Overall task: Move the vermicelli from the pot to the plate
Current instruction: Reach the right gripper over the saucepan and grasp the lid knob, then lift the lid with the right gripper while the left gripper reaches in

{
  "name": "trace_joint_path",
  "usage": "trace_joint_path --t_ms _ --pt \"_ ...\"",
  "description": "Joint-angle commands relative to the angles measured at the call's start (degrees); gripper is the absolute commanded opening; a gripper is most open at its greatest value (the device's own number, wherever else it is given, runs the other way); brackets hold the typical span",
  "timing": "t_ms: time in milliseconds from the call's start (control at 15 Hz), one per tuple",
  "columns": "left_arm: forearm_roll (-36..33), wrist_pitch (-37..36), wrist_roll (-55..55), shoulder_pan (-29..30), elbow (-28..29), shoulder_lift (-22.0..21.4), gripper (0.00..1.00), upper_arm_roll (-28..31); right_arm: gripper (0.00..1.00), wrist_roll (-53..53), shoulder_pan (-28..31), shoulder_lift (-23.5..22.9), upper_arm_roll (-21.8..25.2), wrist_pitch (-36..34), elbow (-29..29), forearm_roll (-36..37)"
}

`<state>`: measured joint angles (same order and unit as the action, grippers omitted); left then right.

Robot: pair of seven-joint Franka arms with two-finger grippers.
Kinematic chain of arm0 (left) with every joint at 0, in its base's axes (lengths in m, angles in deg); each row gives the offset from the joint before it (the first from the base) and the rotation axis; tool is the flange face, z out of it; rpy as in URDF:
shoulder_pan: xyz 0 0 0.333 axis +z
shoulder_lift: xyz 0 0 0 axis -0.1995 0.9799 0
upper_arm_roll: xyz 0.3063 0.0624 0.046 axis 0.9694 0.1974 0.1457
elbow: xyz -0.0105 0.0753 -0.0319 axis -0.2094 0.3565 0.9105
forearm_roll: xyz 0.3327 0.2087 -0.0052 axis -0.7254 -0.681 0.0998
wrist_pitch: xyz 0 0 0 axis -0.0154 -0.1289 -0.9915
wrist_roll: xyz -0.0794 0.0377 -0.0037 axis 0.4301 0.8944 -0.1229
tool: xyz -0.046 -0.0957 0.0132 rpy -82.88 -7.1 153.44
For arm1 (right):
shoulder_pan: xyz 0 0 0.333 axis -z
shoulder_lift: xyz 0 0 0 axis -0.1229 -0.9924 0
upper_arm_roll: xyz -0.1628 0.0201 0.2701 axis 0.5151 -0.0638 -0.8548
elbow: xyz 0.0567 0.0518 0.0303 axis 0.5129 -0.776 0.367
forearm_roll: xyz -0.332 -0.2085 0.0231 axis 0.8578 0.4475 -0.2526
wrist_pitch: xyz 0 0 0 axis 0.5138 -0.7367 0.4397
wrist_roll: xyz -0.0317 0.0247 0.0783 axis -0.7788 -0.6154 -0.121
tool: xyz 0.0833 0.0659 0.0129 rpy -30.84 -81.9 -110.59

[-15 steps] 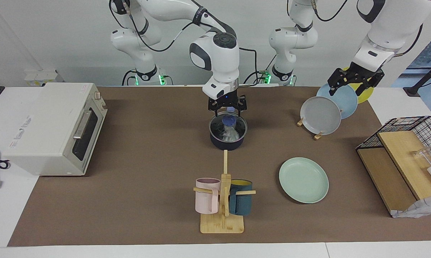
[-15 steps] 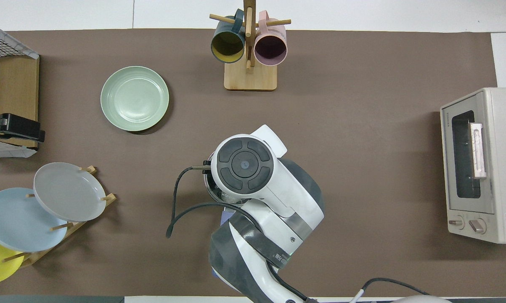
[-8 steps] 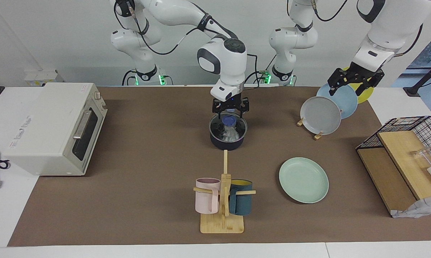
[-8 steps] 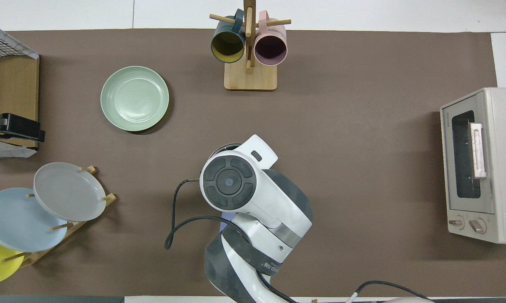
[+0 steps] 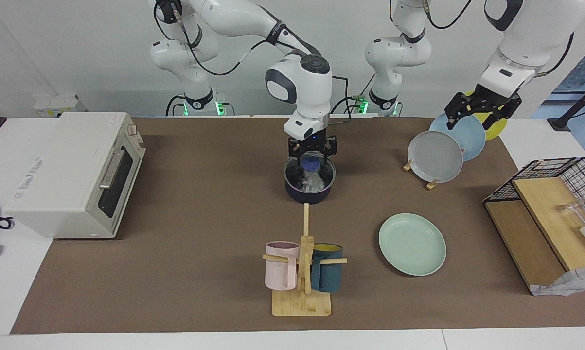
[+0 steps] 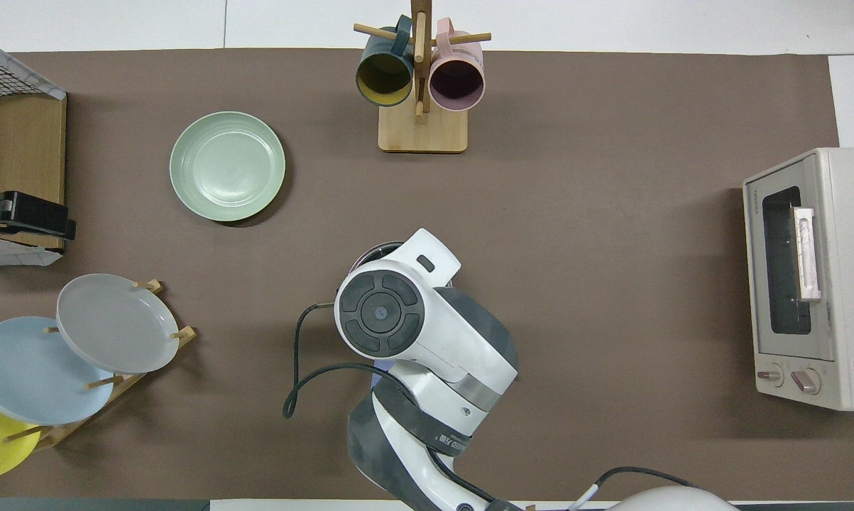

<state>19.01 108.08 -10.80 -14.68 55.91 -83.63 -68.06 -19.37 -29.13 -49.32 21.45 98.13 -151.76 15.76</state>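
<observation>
The dark navy pot stands mid-table on the brown mat. The vermicelli, a clear-wrapped whitish bundle, lies inside it. My right gripper hangs straight down over the pot, open, with its fingertips at rim height on either side of the bundle's upper end. In the overhead view the right arm hides it and nearly all of the pot; only a bit of rim shows. The mint-green plate lies bare, farther from the robots, toward the left arm's end. My left gripper waits over the plate rack.
A mug tree with a pink and a dark teal mug stands farther out than the pot. A toaster oven is at the right arm's end. A rack holds grey, light blue and yellow plates. A wire basket shelf is at the left arm's end.
My right gripper has come down a little onto the pot. The left arm has not moved.
</observation>
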Motion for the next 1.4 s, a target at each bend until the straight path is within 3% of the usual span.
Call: trace_joint_path --t_ms 0,267,467,733,867,1000,1333 --pt "0.69 0.85 0.28 1.06 1.16 -0.81 1.0 -0.58 0.84 0.71 0.98 0.3 -0.71 1.64 -1.81 1.38" --pt "0.69 0.85 0.28 1.06 1.16 -0.81 1.0 -0.58 0.69 1.06 0.98 0.3 -0.71 1.55 -1.81 1.38" --pt "0.69 0.85 0.28 1.06 1.16 -0.81 1.0 -0.58 0.49 1.15 1.07 0.3 -0.62 1.55 -1.55 1.38" --pt "0.69 0.85 0.28 0.45 1.16 -0.81 1.0 -0.67 0.45 2.11 1.94 0.39 -0.62 -0.12 0.64 1.38" --pt "0.69 0.76 0.28 0.54 1.16 -0.81 1.0 -0.67 0.45 3.86 3.0 0.48 -0.62 -4.31 4.32 1.29" --pt "0.69 0.76 0.45 0.36 1.16 -0.81 1.0 -0.67 0.45 8.76 4.57 0.82 -0.36 -10.03 8.19 1.02" --pt "0.78 1.81 0.63 -1.3 1.69 -0.99 1.0 -0.93 0.45 25.63 12.75 3.55 0.7 -13.65 6.98 0.5"
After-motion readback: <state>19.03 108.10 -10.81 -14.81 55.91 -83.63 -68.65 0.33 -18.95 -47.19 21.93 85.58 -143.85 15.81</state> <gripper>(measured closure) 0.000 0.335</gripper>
